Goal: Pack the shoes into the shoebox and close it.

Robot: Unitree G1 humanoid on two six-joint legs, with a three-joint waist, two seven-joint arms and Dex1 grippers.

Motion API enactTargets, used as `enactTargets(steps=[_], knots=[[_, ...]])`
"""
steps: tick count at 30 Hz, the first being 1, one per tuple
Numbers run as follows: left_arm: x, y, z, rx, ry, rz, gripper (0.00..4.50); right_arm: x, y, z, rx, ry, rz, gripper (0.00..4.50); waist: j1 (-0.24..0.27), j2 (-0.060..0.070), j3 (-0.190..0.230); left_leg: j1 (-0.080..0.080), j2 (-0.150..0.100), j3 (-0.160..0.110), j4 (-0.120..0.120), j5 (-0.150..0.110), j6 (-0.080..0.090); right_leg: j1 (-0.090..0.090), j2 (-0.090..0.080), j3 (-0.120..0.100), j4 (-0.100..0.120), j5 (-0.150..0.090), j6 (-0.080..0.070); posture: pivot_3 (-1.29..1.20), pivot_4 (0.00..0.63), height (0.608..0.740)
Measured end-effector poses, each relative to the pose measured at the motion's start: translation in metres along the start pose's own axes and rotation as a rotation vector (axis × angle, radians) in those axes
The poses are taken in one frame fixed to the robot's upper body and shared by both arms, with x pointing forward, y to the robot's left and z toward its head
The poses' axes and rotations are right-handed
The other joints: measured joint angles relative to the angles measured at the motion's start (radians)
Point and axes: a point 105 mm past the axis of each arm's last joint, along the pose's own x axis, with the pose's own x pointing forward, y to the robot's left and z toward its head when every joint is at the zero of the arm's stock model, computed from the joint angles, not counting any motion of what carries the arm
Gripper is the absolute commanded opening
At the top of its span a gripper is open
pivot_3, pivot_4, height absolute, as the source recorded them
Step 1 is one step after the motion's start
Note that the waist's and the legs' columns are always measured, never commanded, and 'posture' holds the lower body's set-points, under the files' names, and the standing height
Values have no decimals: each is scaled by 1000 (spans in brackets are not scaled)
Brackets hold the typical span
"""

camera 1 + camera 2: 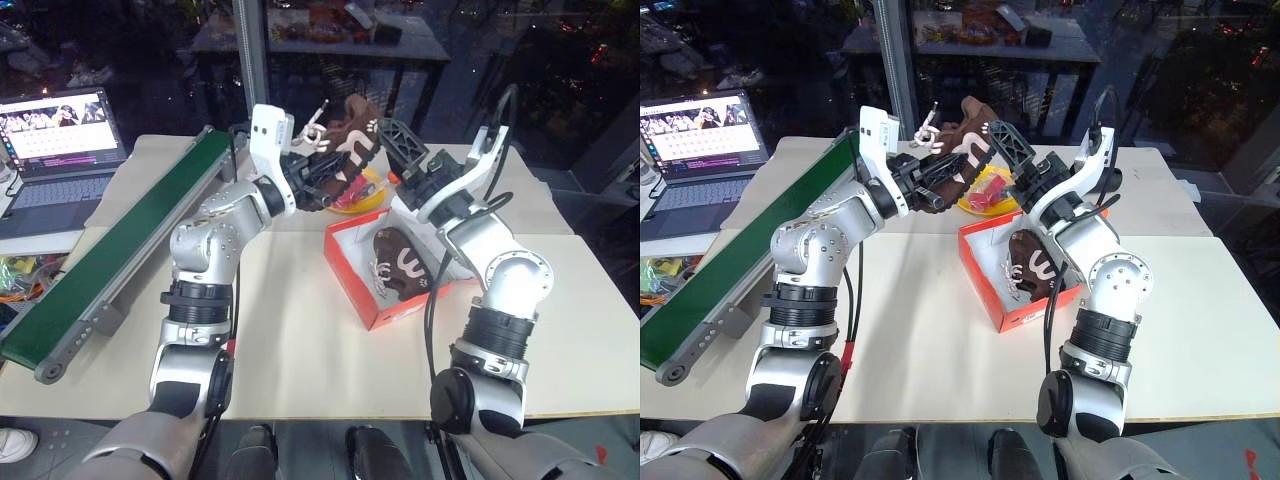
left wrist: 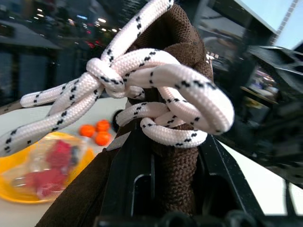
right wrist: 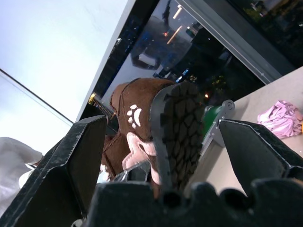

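Meanwhile, the left gripper was clenched on one shoe, held aloft above the yellow bowl; the right gripper stood spread wide beside it, empty. Another shoe lay inside the open shoebox on the table

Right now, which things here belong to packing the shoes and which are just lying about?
For the job:
shoe in left tool
shoe in the box
shoebox

Lying about:
yellow bowl
laptop
green conveyor
pink cloth bundle
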Motion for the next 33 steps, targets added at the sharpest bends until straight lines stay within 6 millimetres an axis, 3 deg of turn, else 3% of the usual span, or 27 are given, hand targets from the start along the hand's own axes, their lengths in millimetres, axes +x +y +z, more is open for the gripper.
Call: enactTargets(steps=[4,7,14,17,19,20,24,27,29,33], knots=[[6,-11,-5,-12,7,-35,725,1,-1,-6,-24,31,-10,4500,-2,0,0,0,0,0,0,0,0,0,0,0,0,0,0,0,150,740],[8,-14,-4,-12,4,-39,601,1,-3,-10,-57,54,-29,3839,-2,0,0,0,0,0,0,0,0,0,0,0,0,0,0,0,150,740],[9,-15,-6,-23,18,-30,601,2,-5,-10,-65,53,-36,1648,-4,0,0,0,0,0,0,0,0,0,0,0,0,0,0,0,150,740],[7,-14,-4,-26,13,-12,1626,2,-7,-9,-59,46,-44,1046,-3,0,0,0,0,0,0,0,0,0,0,0,0,0,0,0,150,740],[4,-19,5,-45,-21,-34,2633,2,-13,-6,-55,29,-70,636,-3,0,0,-1,0,0,0,0,0,0,0,0,-1,0,0,0,150,740],[4,-19,7,-47,-28,-36,2777,2,-14,-5,-56,25,-74,607,-3,0,0,-1,0,0,0,0,0,0,0,0,-1,0,0,0,150,740],[-3,-15,14,-41,-40,-15,4249,0,-21,6,-135,30,-121,601,-3,0,0,0,0,0,0,0,0,0,0,0,0,0,0,0,150,740],[-32,27,22,140,17,149,4444,-11,-32,29,-390,99,-194,601,-7,5,2,0,-1,0,-1,0,0,0,0,1,-1,0,0,0,150,740],[-50,53,24,156,33,246,4444,-19,-37,43,-556,160,-235,601,-6,6,3,1,-1,0,-2,0,0,-1,0,1,-1,-1,0,0,150,740],[-71,73,7,151,90,314,4444,-22,-41,37,-714,338,-213,601,-5,7,3,0,0,0,-3,0,0,-1,0,1,-2,-1,-1,0,150,740]])
